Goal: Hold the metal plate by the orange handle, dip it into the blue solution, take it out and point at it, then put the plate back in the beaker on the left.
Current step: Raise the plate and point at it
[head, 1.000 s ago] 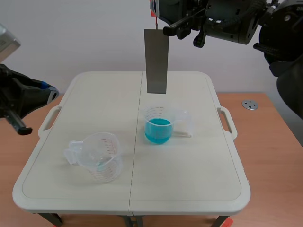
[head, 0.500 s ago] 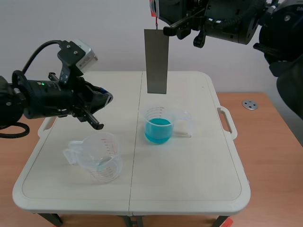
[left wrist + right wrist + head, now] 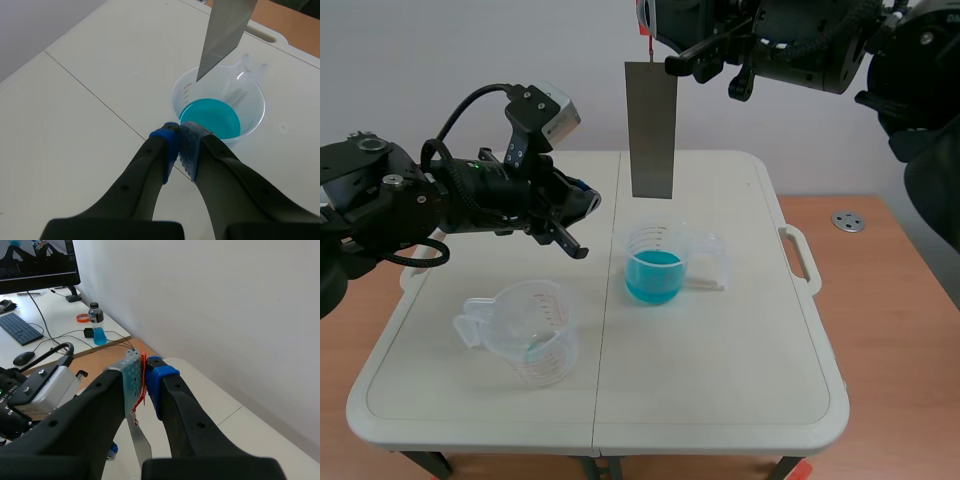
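The metal plate is pinched by its orange handle in the right pincer and hangs below it, clear above the blue solution. The left pincer, pressed together, is aimed at the plate. Pointing seems underway; the return to the left beaker is not yet made.

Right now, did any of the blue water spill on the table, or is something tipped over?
Nothing stands out. The blue solution sits inside its upright clear plastic beaker, the other clear beaker also stands upright, and the flat grey metal plate hangs straight down from the right gripper.
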